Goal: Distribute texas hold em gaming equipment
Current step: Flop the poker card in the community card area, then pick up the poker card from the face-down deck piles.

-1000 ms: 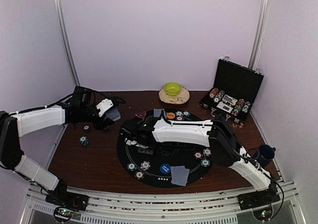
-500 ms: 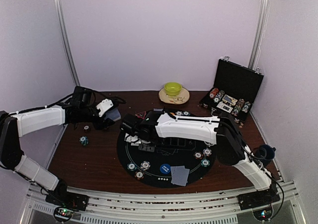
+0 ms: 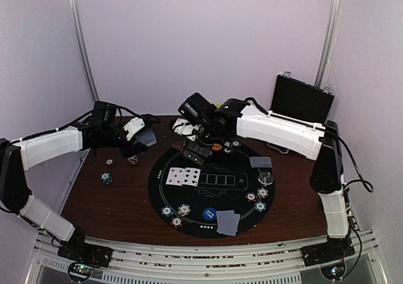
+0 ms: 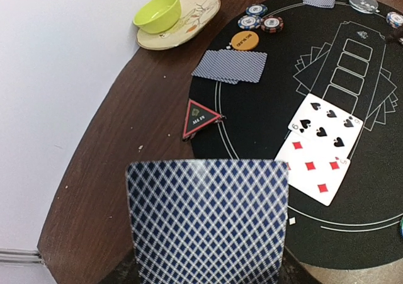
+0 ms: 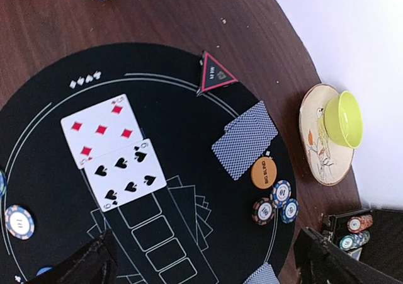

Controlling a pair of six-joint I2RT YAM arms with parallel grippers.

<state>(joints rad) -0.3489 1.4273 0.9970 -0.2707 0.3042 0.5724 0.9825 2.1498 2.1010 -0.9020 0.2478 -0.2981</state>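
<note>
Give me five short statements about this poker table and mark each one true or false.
1. Two face-up cards lie on the black mat. True.
2. The green bowl sits directly on the mat. False: it sits on a plate on the wooden table, off the mat.
3. The left gripper holds a blue-backed card. True.
4. The right gripper is clamped on a chip. False: its fingers stand wide apart with nothing between them.
5. The red triangle marker lies at the mat's centre. False: it lies at the mat's edge.
</note>
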